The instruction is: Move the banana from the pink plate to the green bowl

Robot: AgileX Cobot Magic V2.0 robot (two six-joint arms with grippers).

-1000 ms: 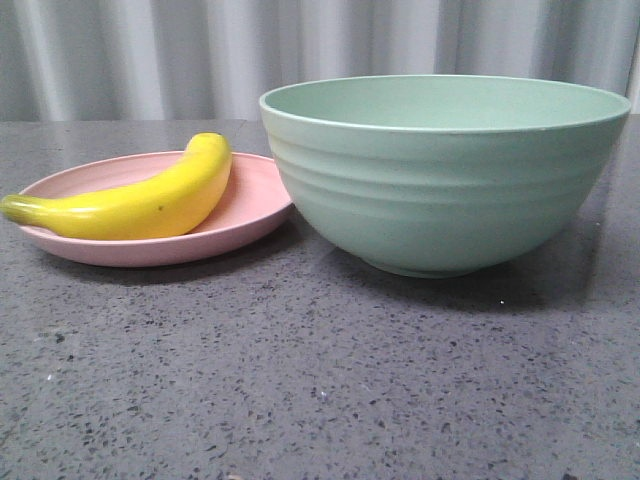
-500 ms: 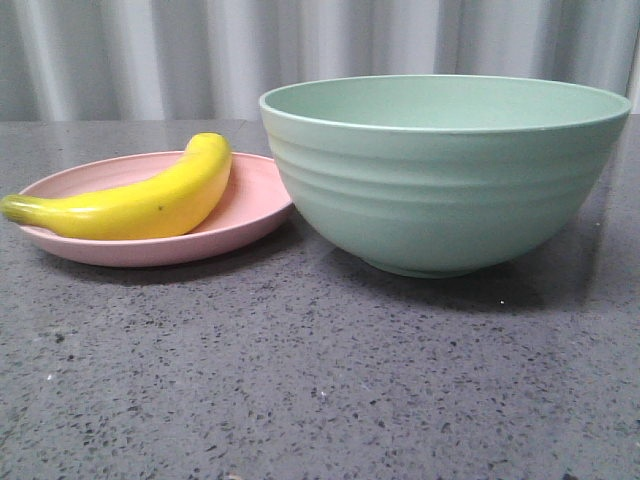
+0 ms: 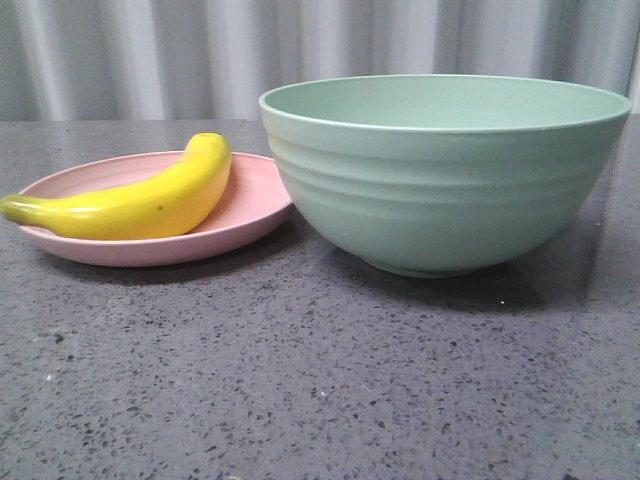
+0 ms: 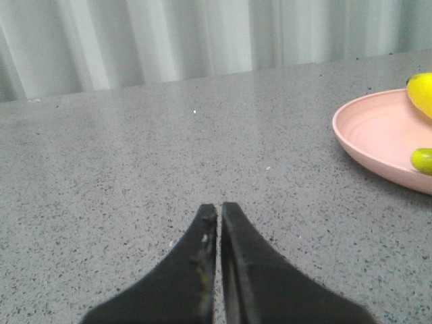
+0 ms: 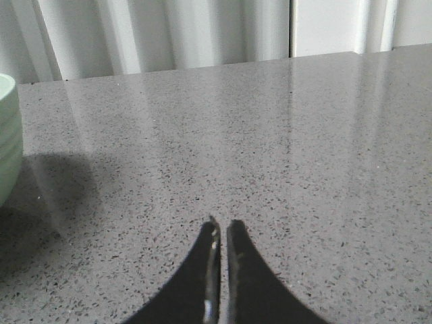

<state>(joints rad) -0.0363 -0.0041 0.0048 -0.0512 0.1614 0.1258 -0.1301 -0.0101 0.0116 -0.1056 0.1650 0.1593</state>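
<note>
Banana: we see the banana (image 3: 135, 203) lying on its side on the pink plate (image 3: 250, 205), greenish stem end hanging just past the rim on the side away from the green bowl (image 3: 445, 175), the blunt end arching up toward the plate's far edge.
Pink plate: it sits just beside the bowl, its rim tucked in under the bowl's wall; whether the two touch we cannot tell. In the left wrist view a slice of the plate (image 4: 378, 135) and two bits of the banana (image 4: 422, 91) show.
Green bowl: upright, taller than the plate, what shows of the inside looks bare.
Left gripper: the left gripper (image 4: 219, 209) hangs low over bare table, well apart from the plate on the side away from the bowl, fingers pressed together with only a thin slit between them, holding nothing.
Right gripper: the right gripper (image 5: 221, 226) has its fingers closed too, empty, on the bowl's other side; only a strip of the bowl (image 5: 8, 135) shows at the frame edge.
Step in hand: we judge the reach has not begun. We would spread the left fingers first, come down across the banana's thick middle, grip gently since the skin looks slick, then lift high enough to clear the bowl's tall rim.
Surface: a dark grey speckled table (image 3: 320, 380), faintly glossy.
Room: a pale pleated curtain (image 3: 300, 50) closes off the back.
</note>
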